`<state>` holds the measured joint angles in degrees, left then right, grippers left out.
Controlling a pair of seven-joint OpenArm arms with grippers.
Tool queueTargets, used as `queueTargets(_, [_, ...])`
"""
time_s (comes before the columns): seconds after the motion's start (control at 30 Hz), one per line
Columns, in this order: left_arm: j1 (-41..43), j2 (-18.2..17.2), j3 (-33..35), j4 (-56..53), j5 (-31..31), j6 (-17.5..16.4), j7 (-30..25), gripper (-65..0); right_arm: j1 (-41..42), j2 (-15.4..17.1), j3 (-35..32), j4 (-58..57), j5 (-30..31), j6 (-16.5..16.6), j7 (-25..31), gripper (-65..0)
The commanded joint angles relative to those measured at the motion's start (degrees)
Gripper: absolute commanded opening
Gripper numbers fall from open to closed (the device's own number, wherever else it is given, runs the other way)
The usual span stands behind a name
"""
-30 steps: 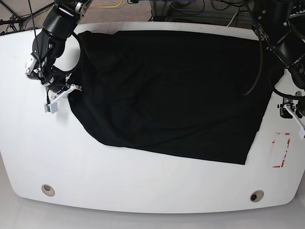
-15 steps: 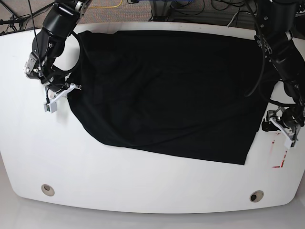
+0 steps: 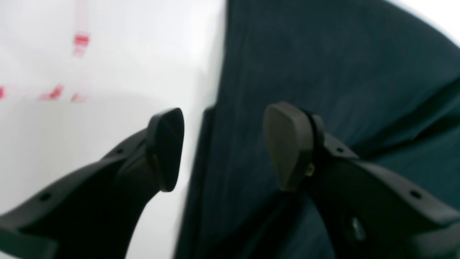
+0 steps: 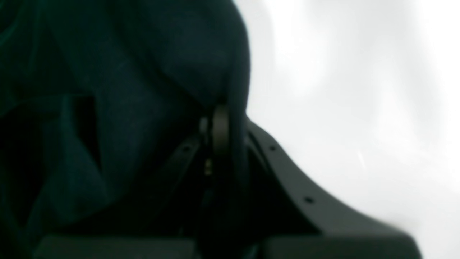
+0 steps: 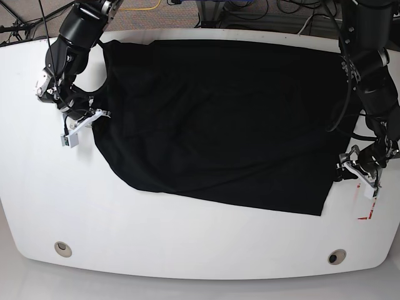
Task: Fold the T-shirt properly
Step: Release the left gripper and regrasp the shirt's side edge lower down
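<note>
Between my left gripper's (image 3: 222, 147) parted fingers runs the T-shirt's (image 5: 219, 119) side edge, ungripped. My right gripper (image 4: 222, 129) is clamped on its opposite edge. It lies spread across the white table (image 5: 187, 237), long axis running arm to arm.

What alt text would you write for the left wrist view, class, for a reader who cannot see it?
The open left gripper hovers astride the straight edge of the black T-shirt, one finger over the white table and the other finger over the cloth. Blurred red marks show on the table at upper left.
</note>
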<state>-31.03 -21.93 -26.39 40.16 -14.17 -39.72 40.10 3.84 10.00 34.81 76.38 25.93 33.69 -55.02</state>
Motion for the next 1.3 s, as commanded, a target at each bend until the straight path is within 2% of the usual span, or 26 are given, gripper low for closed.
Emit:
queueTargets(0.0, [-1.5, -1.2, -0.1, -1.9, -0.6, 0.5, -3.4, -28.5, 0.3, 0.8, 0.1, 0.4, -0.5, 0.2, 0.4, -65.0])
queueTargets(0.2, [-1.3, -1.2, -0.1, -4.7, -0.6, 1.4, -4.7, -28.5, -0.1, 0.6, 0.0, 0.9, -0.2, 0.2, 0.2, -65.0])
queueTargets(0.7, [-1.1, -0.5, 0.0, -9.1, -0.6, 1.1, -4.6, -28.3, -0.1, 0.6, 0.1, 0.6, -0.4, 0.2, 0.4, -65.0])
queueTargets(0.8, [-1.1, 0.9, 1.2, -9.4, -0.6, 1.1, -4.6, -28.3, -0.1, 0.6, 0.1, 0.6, -0.3, 0.2, 0.4, -65.0])
queueTargets(1.0, [-1.1, 1.4, 5.2, -9.5, -1.0, 1.0, -2.7, -28.5, -0.1, 0.6, 0.1, 0.7, -0.3, 0.2, 0.4, -65.0])
queueTargets(1.1, [-0.4, 1.6, 6.1, -9.3, -1.0, 0.3, -1.5, -34.0, -0.1, 0.6, 0.1, 0.7, -0.4, 0.2, 0.4, -65.0])
queueTargets(1.27, [0.0, 2.8, 6.2, -9.3, -0.6, -0.3, -1.3, -52.2, -0.1, 0.6, 0.1, 0.9, -0.2, 0.2, 0.4, -65.0])
